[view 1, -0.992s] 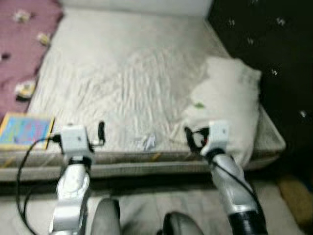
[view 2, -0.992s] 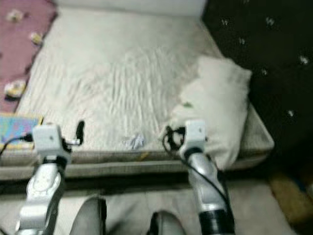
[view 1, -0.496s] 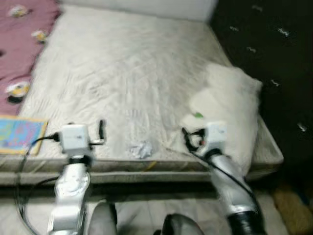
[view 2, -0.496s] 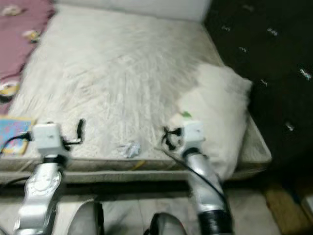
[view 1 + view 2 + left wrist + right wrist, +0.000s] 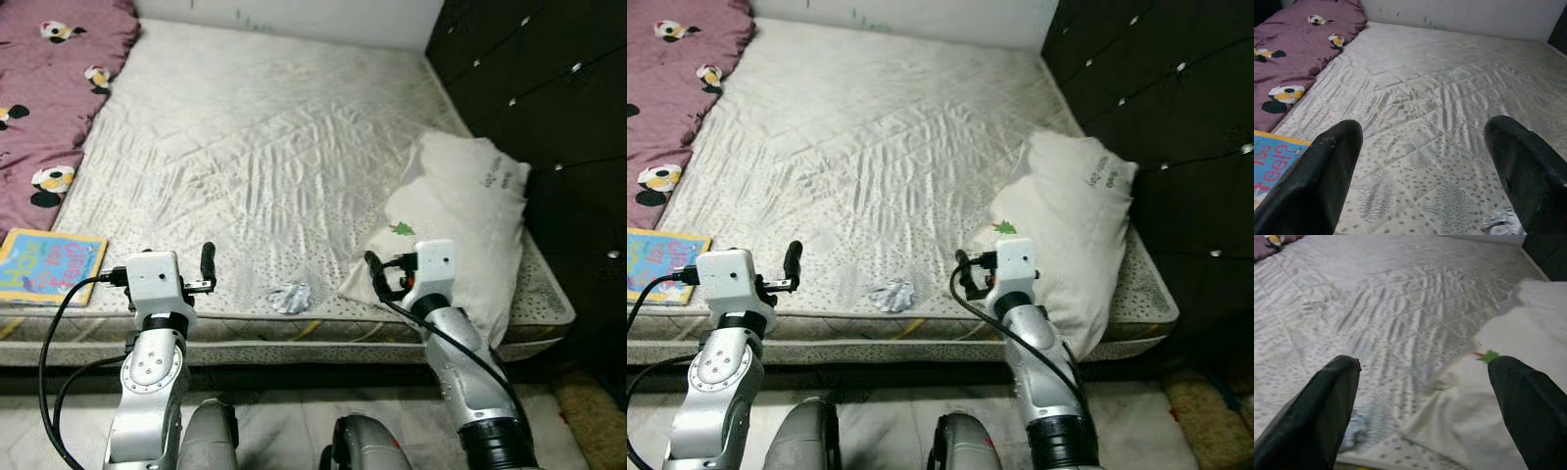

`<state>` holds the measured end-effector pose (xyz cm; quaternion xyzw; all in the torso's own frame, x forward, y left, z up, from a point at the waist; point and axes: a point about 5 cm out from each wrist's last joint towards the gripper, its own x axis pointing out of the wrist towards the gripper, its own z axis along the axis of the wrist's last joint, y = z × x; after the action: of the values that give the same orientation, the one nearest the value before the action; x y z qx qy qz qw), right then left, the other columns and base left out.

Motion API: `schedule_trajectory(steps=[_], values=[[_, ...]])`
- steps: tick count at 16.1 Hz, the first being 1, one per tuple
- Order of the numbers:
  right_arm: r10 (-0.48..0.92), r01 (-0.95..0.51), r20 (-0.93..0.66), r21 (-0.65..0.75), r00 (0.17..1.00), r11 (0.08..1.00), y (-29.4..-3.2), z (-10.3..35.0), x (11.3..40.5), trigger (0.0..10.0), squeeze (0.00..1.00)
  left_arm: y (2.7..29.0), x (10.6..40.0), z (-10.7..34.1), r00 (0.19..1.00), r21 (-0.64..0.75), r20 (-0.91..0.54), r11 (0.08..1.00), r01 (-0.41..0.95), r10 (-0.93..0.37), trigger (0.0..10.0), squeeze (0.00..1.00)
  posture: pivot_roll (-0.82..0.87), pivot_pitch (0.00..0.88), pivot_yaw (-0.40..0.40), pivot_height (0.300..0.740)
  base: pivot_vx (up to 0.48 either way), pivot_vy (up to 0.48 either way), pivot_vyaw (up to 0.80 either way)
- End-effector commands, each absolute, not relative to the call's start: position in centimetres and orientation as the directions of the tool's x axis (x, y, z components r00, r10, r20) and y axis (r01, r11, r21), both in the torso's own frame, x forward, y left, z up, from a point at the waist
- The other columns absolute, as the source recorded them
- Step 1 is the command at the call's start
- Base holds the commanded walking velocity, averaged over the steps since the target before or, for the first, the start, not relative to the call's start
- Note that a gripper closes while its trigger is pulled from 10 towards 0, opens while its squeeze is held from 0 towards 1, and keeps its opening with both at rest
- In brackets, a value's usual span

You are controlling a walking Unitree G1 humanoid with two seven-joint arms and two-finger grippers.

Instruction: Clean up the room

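Far left: purple blanket [image 5: 44, 108] with panda figures, cut off by the frame edge. A colourful book [image 5: 49, 266] lies flat at the mattress's near left corner, partly cut off; its lettering is large and partly readable.

Left gripper [image 5: 1422, 171] hovers over the near edge of the bare quilted mattress [image 5: 265, 147], fingers [image 5: 1327, 181] spread wide apart, holding nothing. From the head view only one black finger shows above its white camera block.

Centre: a small crumpled scrap of pale paper or tissue [image 5: 290, 297] sits on the mattress close to the near edge, between the two grippers, touched by neither. What it is made of cannot be told.

Right gripper [image 5: 1425, 406] is just beside the near corner of the white pillow [image 5: 465, 230], fingers also wide apart and empty. A small green mark [image 5: 402, 229] sits on the pillow; its shape is like a leaf or small tree. Dark tufted headboard [image 5: 549, 88] is at far right, running out of frame.

Against the earlier frames: those were blurred and now the picture is sharp. The view has barely shifted, so about as much of the mattress shows; both grippers keep the same raised, open stance.
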<state>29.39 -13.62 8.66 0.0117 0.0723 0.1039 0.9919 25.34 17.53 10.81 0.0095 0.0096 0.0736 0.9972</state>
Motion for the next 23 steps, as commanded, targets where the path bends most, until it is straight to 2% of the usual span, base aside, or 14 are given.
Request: schedule_trajectory(steps=[1,6,15,23], values=[[0.194,-0.190,-0.158,0.040,0.968,0.981,-14.0,8.4,29.4,10.0,0.00,17.6,25.3,10.7,0.988,0.017,-0.027,0.989,-0.149,0.150,10.0,0.00,0.02,0.125,-0.136,0.671,0.000,0.472,0.00],[0.186,-0.181,-0.162,0.042,0.969,0.983,-14.2,8.4,29.5,10.0,0.00,17.7,25.5,10.8,0.987,0.014,-0.021,0.987,-0.161,0.162,10.0,0.00,0.02,0.132,-0.140,0.671,0.000,0.472,0.00],[0.205,-0.200,-0.164,0.052,0.965,0.978,-13.9,8.3,29.7,10.0,0.00,18.3,25.6,10.8,0.975,0.020,-0.015,0.975,-0.221,0.221,10.0,0.00,0.02,0.131,-0.139,0.671,0.000,0.000,0.00],[0.213,-0.209,-0.160,0.046,0.964,0.977,-13.8,8.3,29.6,10.0,0.00,18.8,25.7,10.9,0.960,0.021,-0.001,0.960,-0.278,0.278,10.0,0.00,0.02,0.131,-0.139,0.591,0.000,0.000,0.00]])
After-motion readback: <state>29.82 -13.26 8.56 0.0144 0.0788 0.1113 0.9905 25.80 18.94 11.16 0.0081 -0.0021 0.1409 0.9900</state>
